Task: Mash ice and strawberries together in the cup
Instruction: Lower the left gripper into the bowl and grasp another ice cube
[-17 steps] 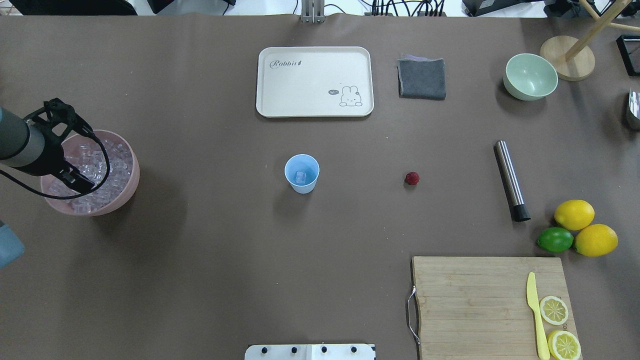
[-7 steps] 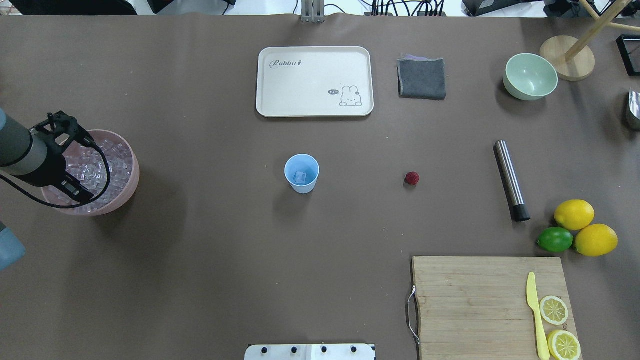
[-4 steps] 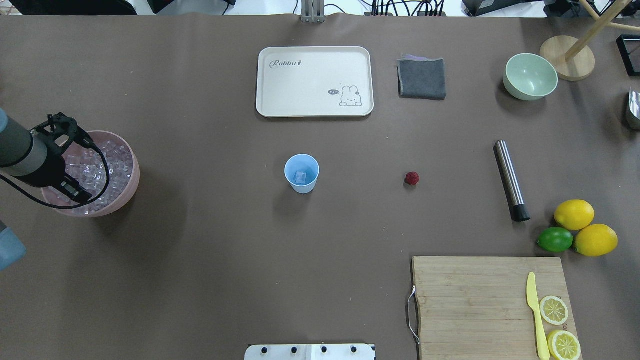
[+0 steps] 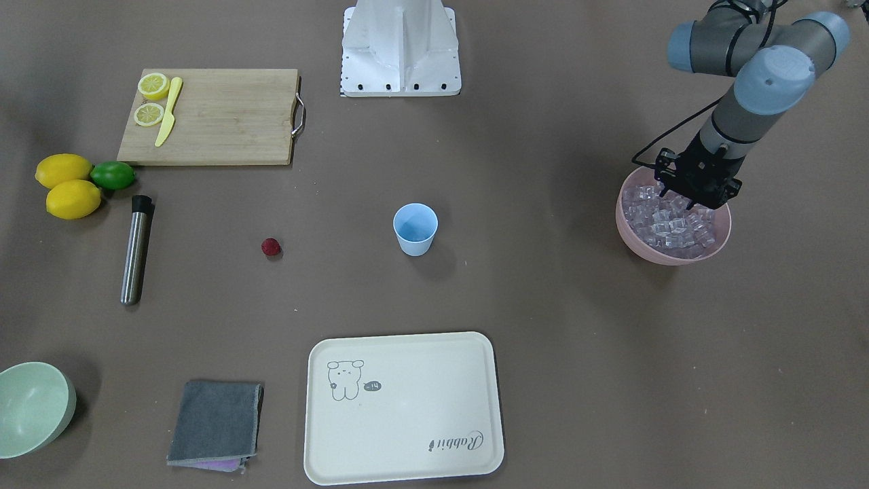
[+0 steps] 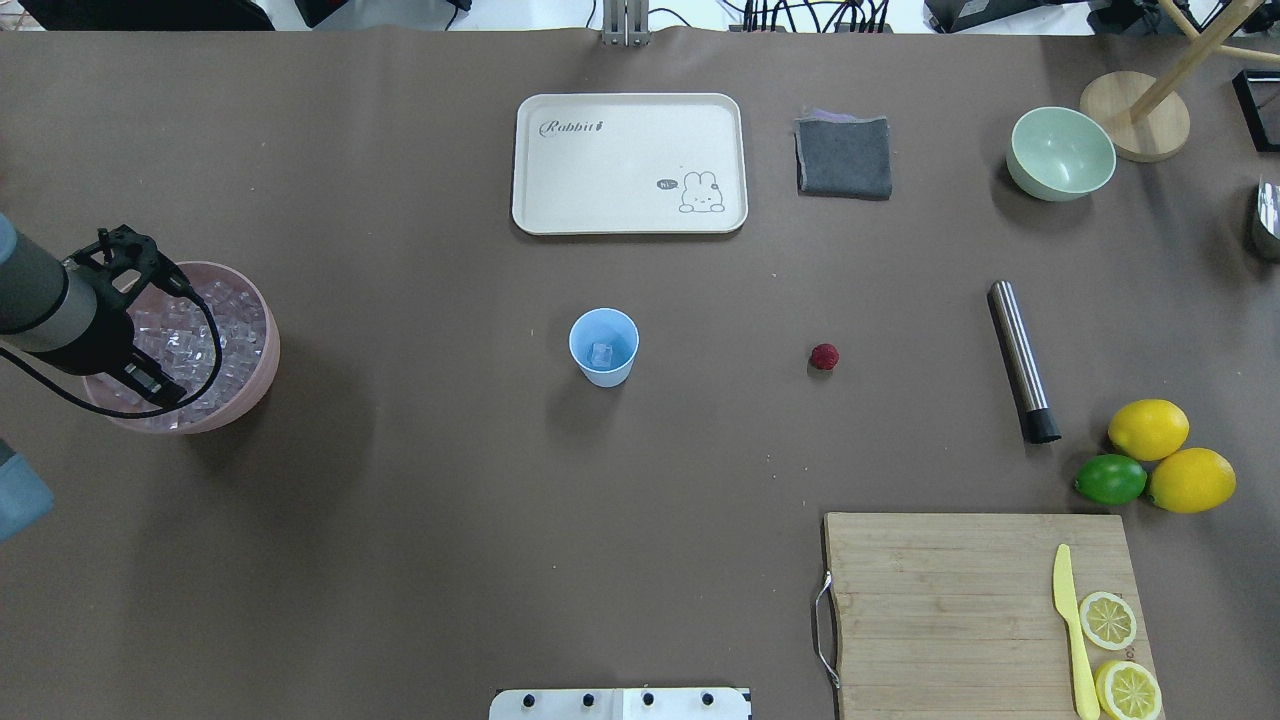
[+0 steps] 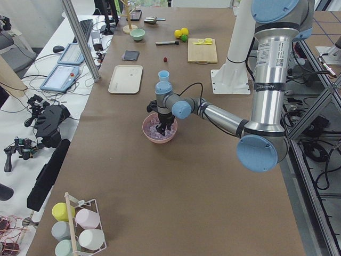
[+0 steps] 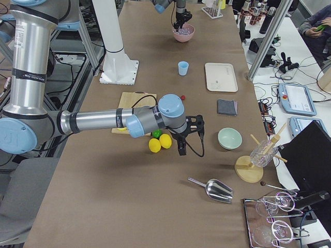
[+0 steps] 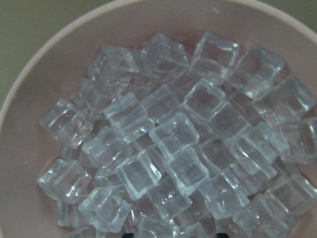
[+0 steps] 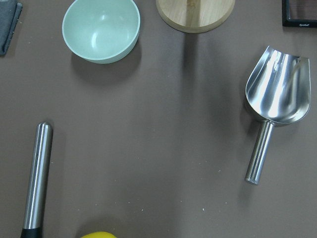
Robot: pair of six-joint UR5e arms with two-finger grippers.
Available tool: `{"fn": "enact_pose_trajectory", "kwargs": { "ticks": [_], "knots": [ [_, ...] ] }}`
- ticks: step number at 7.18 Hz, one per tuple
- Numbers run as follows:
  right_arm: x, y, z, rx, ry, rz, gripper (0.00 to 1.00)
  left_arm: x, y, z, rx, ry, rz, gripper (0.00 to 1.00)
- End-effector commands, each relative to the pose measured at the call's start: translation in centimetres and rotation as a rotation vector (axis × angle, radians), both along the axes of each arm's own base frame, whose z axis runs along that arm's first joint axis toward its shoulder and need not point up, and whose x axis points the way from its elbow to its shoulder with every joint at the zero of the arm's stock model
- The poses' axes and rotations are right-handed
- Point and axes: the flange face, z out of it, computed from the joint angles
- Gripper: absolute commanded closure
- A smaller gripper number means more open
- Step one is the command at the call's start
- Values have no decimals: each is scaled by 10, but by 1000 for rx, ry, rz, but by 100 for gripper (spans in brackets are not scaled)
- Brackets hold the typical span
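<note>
Plainly, glassy ice cubes (image 5: 222,325) heap in the round pink bowl (image 5: 264,372), middle left overhead; left claw (image 4: 694,198) parted among them; right claw (image 7: 181,150): cannot tell whether parted.

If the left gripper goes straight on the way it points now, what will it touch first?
Most likely the ice heaped in the pink bowl. The left gripper points down over it, and its wrist view shows only cubes ahead. How near it is I cannot tell.
</note>
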Motion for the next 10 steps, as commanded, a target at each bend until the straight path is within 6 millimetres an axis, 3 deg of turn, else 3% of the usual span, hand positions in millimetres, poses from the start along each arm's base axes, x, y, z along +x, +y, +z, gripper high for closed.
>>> {"fn": "enact_pose_trajectory", "kwargs": {
  "ticks": [1,4,10],
  "knots": [
    [0,-1,0,0,0,0,0,1,-1,1,1,-2,2,39],
    [0,0,0,-2,0,1,0,2,-2,2,0,-3,2,28],
    [0,-1,0,-1,-1,3,0,3,-3,4,-5,-6,1,34]
  ]
}}
